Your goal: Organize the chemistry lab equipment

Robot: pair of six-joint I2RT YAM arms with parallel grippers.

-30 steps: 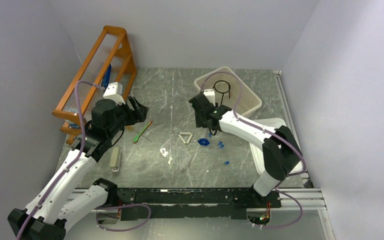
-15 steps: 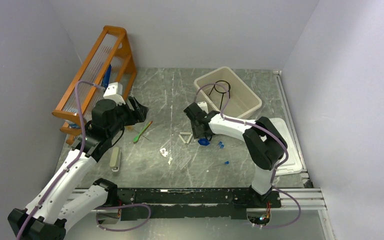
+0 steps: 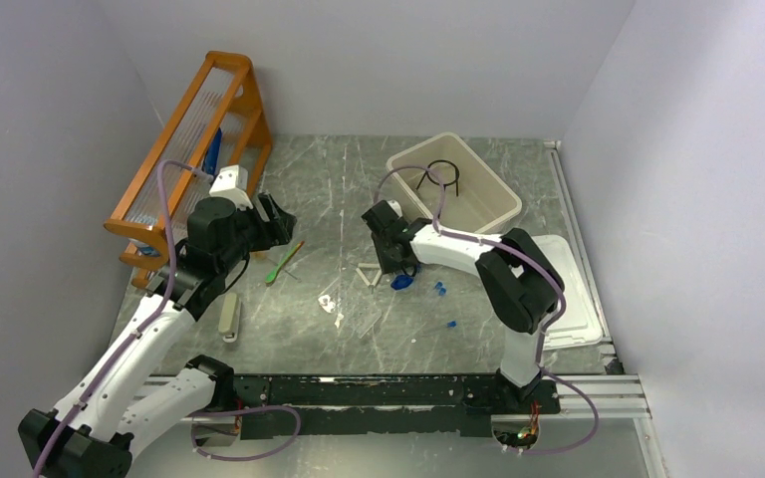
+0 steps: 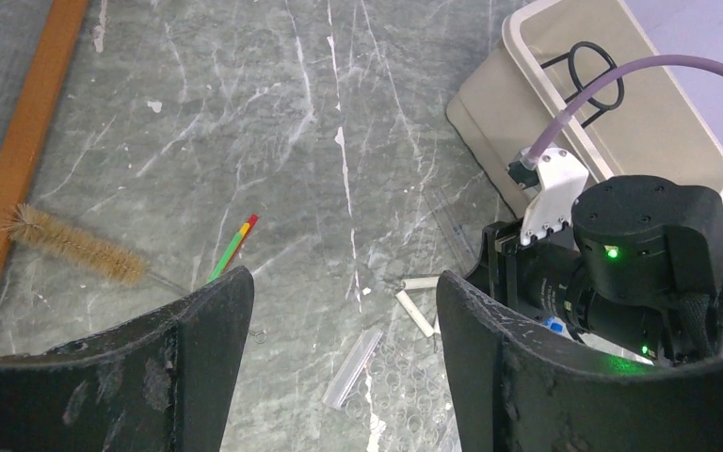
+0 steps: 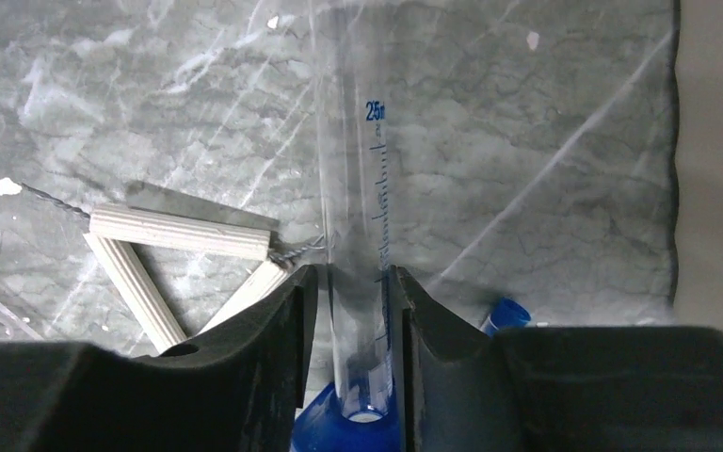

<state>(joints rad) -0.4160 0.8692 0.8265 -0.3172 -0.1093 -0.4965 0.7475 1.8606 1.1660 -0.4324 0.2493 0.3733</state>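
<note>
While one white ribbed triangle (image 5: 179,232) lies just beside it on the grey marbled table (image 3: 319,189), the right pincer (image 5: 353,282), half closed, pinches one clear measuring cylinder (image 5: 358,141) with a blue foot. The left pincer (image 4: 344,292) hangs spread wide and empty above one green-handled tool (image 4: 231,250) and one bristly brush (image 4: 75,247). One black wire ring (image 3: 442,173) sits in the beige tub (image 3: 498,204), and three small blue pieces (image 3: 439,288) lie on the table.

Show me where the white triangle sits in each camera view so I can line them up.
Top view: white triangle near the picture's centre, partly hidden at the left side of the right gripper.
Left wrist: lower centre, seen through the gap of the open left gripper.
Right wrist: lower left, beside the fingers.
Shared landmark: the right gripper, closed on a clear tube, lies just right of the triangle in all three.
</note>
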